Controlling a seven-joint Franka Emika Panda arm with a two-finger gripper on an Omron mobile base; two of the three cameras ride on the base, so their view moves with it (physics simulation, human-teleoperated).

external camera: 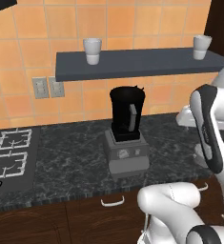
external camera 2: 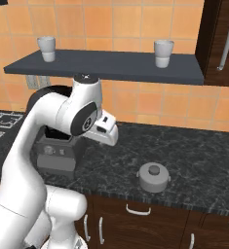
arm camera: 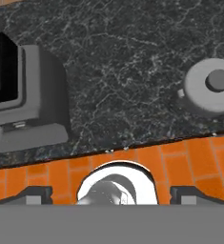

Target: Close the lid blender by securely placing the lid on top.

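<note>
I am looking down through the hand view at the dark bench [arm camera: 132, 71], and the lid [arm camera: 211, 88] is lying flat on it, knob up, well apart from the blender [arm camera: 23, 95]. Taking the blender as my landmark, the lid is sitting off to its right, close to the bench's front edge; the right base view is showing the same thing, with the lid [external camera 2: 154, 177] resting alone on the stone and the blender [external camera 2: 55, 153] half hidden behind my arm. In the left base view the blender [external camera: 127, 136] is standing upright with its jar mouth open and nothing on top.

The tool [arm camera: 117, 195] is hanging above the bench between the 2, nearer the front edge than either, so I judge the coming move is a shift away from the blender toward the lid, then a descent onto the knob. The lid is round, so no long axis is constraining my wrist angle.

The 2 fingertips [arm camera: 35, 194] are showing wide apart at the bottom of the hand view, with nothing between them and nothing touching them. The tool is carrying nothing, and the lid is not yet picked up.
</note>
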